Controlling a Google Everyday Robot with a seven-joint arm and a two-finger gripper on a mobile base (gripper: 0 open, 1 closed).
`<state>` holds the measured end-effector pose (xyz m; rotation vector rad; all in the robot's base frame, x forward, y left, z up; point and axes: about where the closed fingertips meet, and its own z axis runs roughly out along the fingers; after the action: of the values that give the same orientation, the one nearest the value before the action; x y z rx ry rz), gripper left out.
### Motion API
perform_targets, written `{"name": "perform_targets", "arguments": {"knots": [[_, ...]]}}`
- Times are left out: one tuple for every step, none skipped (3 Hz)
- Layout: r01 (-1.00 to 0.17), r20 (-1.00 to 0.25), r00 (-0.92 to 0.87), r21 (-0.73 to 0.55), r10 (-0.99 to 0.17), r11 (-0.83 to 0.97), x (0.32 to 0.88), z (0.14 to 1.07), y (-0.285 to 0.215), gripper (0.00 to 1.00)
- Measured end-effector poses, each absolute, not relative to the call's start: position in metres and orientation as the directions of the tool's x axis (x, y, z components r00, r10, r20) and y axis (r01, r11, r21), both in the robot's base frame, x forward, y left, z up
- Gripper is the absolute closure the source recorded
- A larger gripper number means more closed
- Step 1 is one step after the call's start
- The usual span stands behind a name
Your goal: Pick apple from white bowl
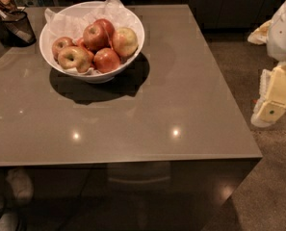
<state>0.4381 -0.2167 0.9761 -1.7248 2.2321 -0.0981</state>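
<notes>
Two glints [174, 132] of lamp light lie on the grey tabletop [190, 95] close to its near edge. Farther back and off the right edge, well apart from any fruit, the gripper [276, 96] hangs over the floor as a pale yellow block below the white arm [284, 28]; it is open. Beyond it, toward the far left corner, stands the white bowl [92, 75], lined with a crinkled paper liner [109, 6] and heaped with fruit. The apple [125, 41], the palest one, yellow-green with a red blush, lies on the bowl's right side by the rim, touching the red apples [106, 59] beside it, its top and right flank bare. A yellowish apple [74, 57] sits at the bowl's near left. A dark mesh cup [17, 28] occupies the far left corner, beside the bowl. The task looks to be at its start: the apple is in the bowl and the reach is yet to be made. The next move probably calls for crossing the right edge toward the bowl's right side, then descending on the pale apple without knocking the rim or rolling its neighbours.
</notes>
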Motion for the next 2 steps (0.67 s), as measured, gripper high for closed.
{"name": "perform_targets", "arguments": {"knots": [[-0.93,-0.21,-0.221,-0.248,-0.952,0.271,0.444,0.98,-0.214,0.0],[-0.94,-0.213,-0.214,-0.219,-0.953,0.26,0.466,0.982,-0.205,0.0]]}}
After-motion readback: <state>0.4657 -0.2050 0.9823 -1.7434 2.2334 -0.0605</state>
